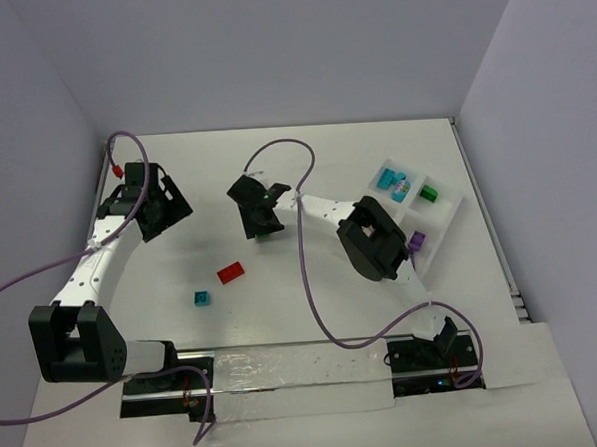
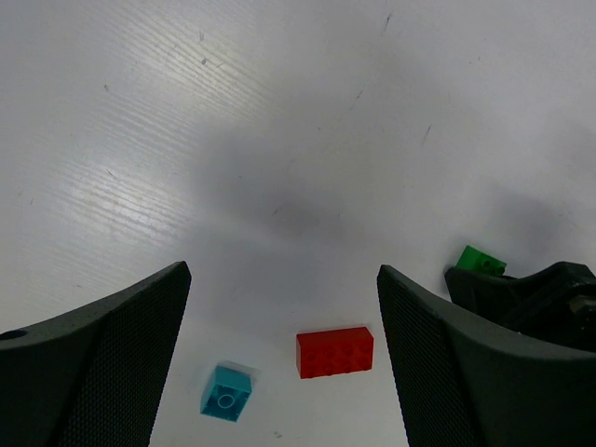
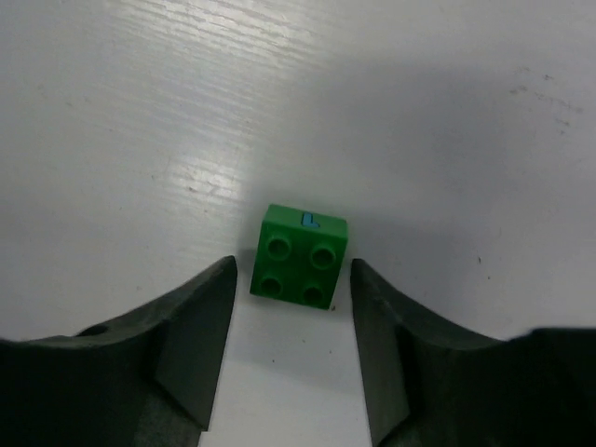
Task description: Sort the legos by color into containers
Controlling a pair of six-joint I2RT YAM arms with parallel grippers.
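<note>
The green 2x2 brick [image 3: 300, 256] lies studs-up on the table, left of the tray and well apart from it. It sits between the tips of the right gripper [image 3: 293, 272]. The jaws stand parted just either side of it, with a sliver of table showing on one side, so it looks bracketed, not clamped.

Two more legos are loose nearer the arm bases: a red brick [image 1: 231, 273] and a small teal brick [image 1: 201, 298]. The left gripper [image 2: 284, 272] hangs above them, spread wide and holding nothing.

In the tray [image 1: 456, 203], one compartment holds teal bricks [image 1: 386, 178], the next a green brick [image 1: 427, 193], and a third a purple brick [image 1: 416, 242] beside the right arm, which hides part of the tray.

The sorting looks well along. At least three bricks remain, and no red shows in the tray.
</note>
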